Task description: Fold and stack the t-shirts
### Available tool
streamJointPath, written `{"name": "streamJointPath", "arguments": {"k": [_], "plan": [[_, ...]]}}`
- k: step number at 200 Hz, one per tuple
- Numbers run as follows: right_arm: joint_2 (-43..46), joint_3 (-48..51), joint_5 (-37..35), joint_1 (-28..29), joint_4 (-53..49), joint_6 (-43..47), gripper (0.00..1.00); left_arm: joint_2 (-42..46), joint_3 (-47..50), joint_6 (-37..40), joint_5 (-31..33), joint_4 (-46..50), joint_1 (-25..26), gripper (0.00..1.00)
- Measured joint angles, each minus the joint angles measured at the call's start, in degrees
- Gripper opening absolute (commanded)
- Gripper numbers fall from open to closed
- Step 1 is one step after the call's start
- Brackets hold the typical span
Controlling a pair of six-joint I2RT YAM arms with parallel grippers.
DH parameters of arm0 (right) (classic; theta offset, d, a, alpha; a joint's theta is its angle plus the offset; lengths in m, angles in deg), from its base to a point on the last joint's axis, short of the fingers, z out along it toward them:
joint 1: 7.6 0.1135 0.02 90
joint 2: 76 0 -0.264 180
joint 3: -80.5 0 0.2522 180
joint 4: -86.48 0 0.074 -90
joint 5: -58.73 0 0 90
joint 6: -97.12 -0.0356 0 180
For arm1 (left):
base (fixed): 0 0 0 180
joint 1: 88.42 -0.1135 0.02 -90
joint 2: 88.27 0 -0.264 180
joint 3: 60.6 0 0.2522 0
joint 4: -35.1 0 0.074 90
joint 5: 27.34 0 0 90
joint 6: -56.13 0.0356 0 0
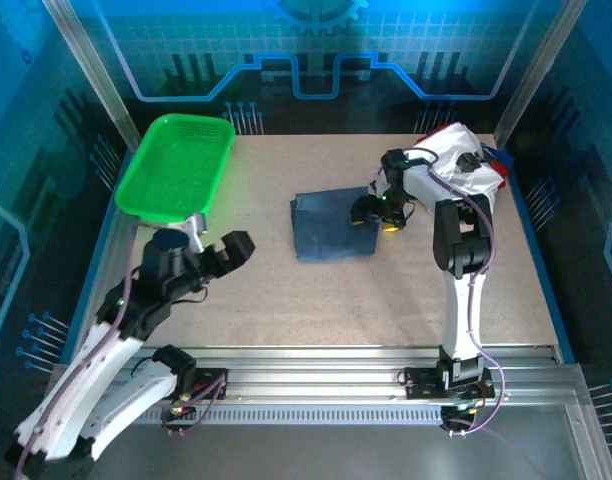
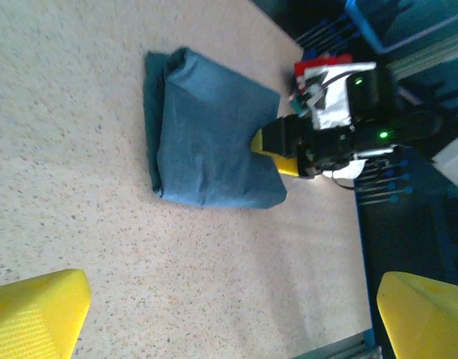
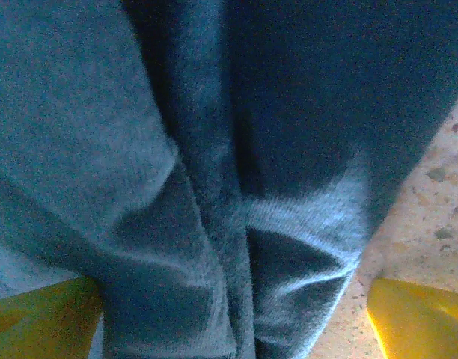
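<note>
Top external: right hand (image 1: 376, 217) open on blue t-shirt (image 1: 326, 228) edge.
Could snag cloth, undo fold; left hand (image 1: 228, 252) open.

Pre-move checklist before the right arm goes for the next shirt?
1. ok: blue shirt folded, flat on table.
2. ok: right hand open.
3. not ok: right hand clear of cloth; its fingers straddle the blue shirt's right edge.
4. ok: left hand open, empty, over bare table.
5. cannot tell: grasp point on white shirts, bunched at far right corner, partly behind the right arm.
6. ok: basket at far left, out of the way.
</note>
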Motion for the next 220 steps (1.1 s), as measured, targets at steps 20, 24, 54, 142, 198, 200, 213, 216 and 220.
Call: {"name": "streamJointPath", "arguments": {"k": [20,24,54,142,198,200,213,216,220], "plan": [[-3.85,-6.16,-1.97,0.33,-5.42,-0.24,0.55,4.55,0.00,0.02,2.23,3.69,0.00,0.99],[-4.68,-7.48,-2.49,0.35,-6.51,-0.33,0.44,4.98,0.00,0.02,2.62,4.28,0.00,0.99],[-10.29,-16.63,-2.91,0.79,-7.85,-0.59,0.04,5.70,0.02,0.24,5.01,7.93,0.00,0.99],[-7.58,-36.35,-4.02,2.16,-3.43,-1.36,0.00,-3.74,0.00,5.73,6.21,3.19,-0.02,0.99],[-5.05,-51.56,-1.95,-1.20,0.83,-2.03,0.00,-8.59,0.00,7.78,6.08,-0.50,-0.48,0.99],[-5.03,-51.78,-1.75,-1.49,0.92,-2.05,0.00,-8.61,0.00,7.78,6.03,-0.55,-0.52,0.99],[-4.98,-52.28,-0.63,-3.63,1.57,-2.99,0.00,-8.61,0.00,7.85,5.95,-1.07,-0.94,0.99],[-4.98,-52.30,-0.50,-4.17,1.66,-3.30,0.00,-8.61,0.00,7.87,5.92,-1.18,-1.07,0.99],[-4.98,-52.30,-0.26,-4.79,1.75,-3.54,0.00,-8.61,0.00,7.98,5.77,-1.33,-1.29,0.99]]}}
